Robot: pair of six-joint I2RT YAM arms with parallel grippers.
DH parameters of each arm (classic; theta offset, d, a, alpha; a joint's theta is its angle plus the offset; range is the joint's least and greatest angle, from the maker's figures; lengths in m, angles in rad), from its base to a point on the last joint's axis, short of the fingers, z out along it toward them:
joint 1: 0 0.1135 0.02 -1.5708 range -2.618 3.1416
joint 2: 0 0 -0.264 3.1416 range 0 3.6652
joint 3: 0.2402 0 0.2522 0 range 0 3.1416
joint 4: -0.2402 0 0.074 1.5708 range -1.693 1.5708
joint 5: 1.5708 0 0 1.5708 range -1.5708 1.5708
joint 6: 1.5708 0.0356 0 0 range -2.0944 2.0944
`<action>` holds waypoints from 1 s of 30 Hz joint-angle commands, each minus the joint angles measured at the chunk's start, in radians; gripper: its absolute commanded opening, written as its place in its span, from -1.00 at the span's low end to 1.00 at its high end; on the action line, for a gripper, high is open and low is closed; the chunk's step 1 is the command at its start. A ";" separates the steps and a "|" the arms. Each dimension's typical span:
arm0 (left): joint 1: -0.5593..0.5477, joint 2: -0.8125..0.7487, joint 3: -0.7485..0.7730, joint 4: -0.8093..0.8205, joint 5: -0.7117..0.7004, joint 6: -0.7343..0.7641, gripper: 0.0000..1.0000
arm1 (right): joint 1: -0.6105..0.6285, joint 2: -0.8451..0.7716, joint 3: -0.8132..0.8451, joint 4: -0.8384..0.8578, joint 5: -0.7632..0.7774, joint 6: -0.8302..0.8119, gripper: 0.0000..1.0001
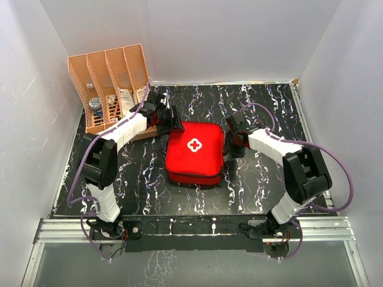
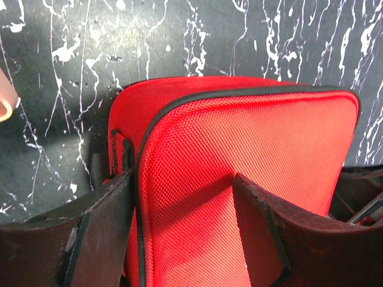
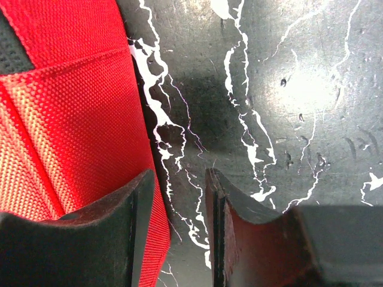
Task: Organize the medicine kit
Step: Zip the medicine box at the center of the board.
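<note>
Medicine kit [image 1: 194, 153] sits on black marbled table [image 1: 257, 182] between white walls [image 1: 209, 36]; left jaws wide, right jaws narrow.

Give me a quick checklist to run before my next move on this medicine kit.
1. Medicine kit lying flat on the table: ok.
2. Kit opened for packing: not ok, it looks shut.
3. Left claw placed at the kit's far-left corner, fingers straddling the edge: ok. Firm clamp: cannot tell.
4. Right claw holding something: not ok. Its jaws are apart over bare table, just beside the kit's right side.
5. Supplies waiting in the orange rack: ok.
</note>
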 commanded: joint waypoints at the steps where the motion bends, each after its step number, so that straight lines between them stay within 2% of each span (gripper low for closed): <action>1: -0.014 -0.076 0.014 -0.153 0.146 0.039 0.27 | 0.021 0.013 0.049 0.122 -0.024 0.033 -0.25; 11: 0.008 -0.207 -0.005 -0.299 0.185 0.127 0.35 | 0.021 0.033 0.063 0.127 -0.029 0.027 -0.22; 16: 0.043 -0.252 -0.014 -0.360 0.146 0.200 0.39 | 0.020 0.035 0.059 0.130 -0.030 0.028 -0.08; 20: 0.071 -0.268 -0.048 -0.323 0.115 0.258 0.41 | 0.020 0.029 0.054 0.139 -0.031 0.025 0.07; 24: 0.061 -0.198 -0.048 -0.224 0.165 0.270 0.37 | 0.021 0.022 0.063 0.136 -0.034 0.019 0.10; 28: 0.043 -0.071 0.059 -0.203 0.189 0.261 0.34 | 0.021 0.020 0.106 0.100 -0.030 -0.005 0.11; 30: 0.043 -0.026 0.130 -0.246 0.177 0.271 0.34 | 0.021 0.013 0.130 0.075 -0.019 -0.021 0.12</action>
